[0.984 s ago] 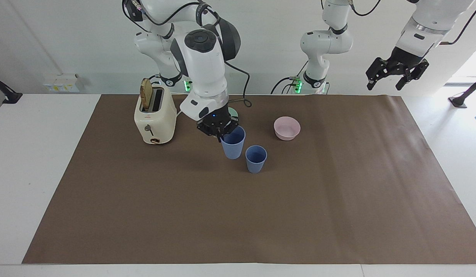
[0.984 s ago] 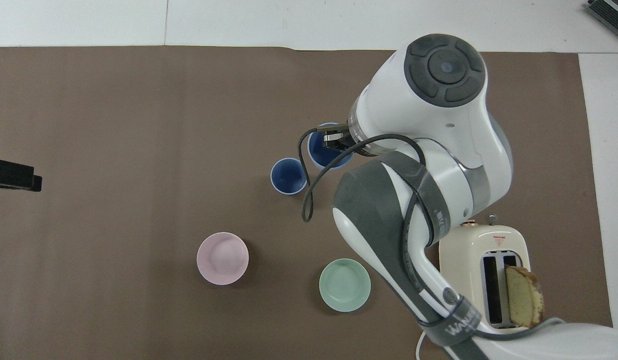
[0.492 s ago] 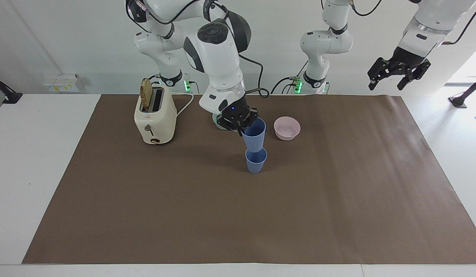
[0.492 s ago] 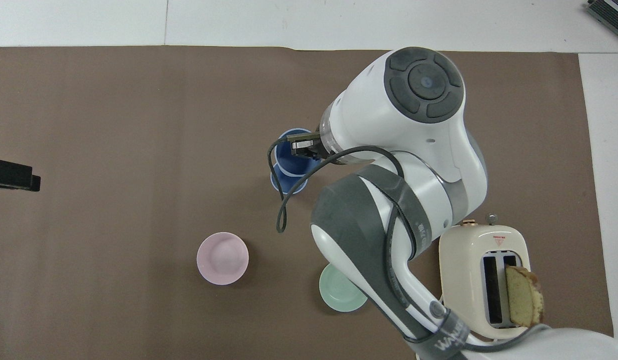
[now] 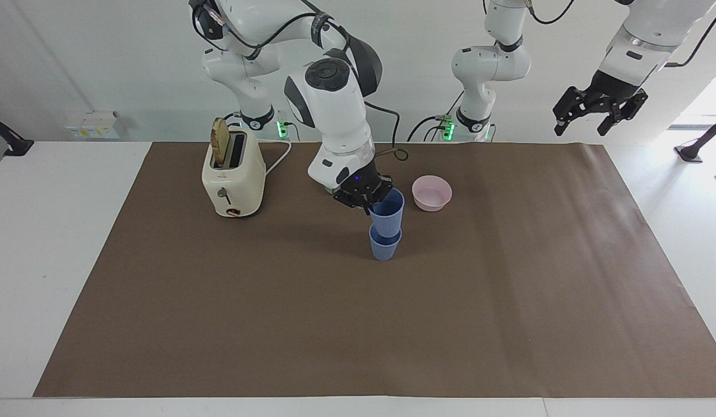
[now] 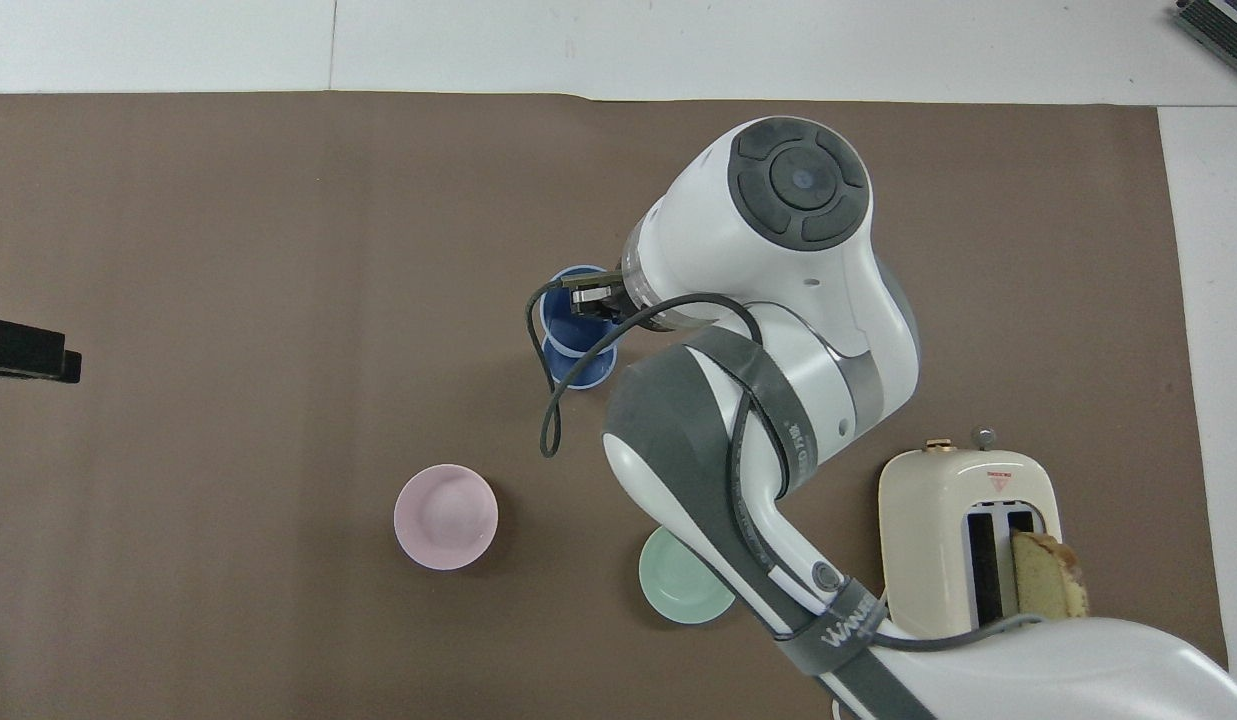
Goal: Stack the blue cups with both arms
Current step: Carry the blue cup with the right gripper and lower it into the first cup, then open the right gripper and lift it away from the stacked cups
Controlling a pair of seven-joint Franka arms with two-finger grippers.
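The right gripper (image 5: 366,200) is gripping the rim of one blue cup (image 5: 388,211) and holding it upright with its base still above the second blue cup (image 5: 384,245) — the held cup is not yet nested in the standing one. The standing cup is resting on the brown paper mat (image 5: 358,324) that is covering the desk (image 5: 45,260), near the middle of the mat. Taking that standing cup as the landmark: the pink bowl (image 5: 432,193) is sitting nearer to the robots than it and toward the left arm's end of the desk; the pale green bowl (image 6: 678,592) is lying nearer to the robots as well, partly covered by the right arm in the overhead view; and the cream toaster (image 5: 232,176), with a slice of bread (image 5: 220,142) standing in one slot, is sitting toward the right arm's end. The left gripper (image 5: 599,110) is waiting high in the air with its fingers spread apart, over the mat's edge at the left arm's end — well apart from the cups.
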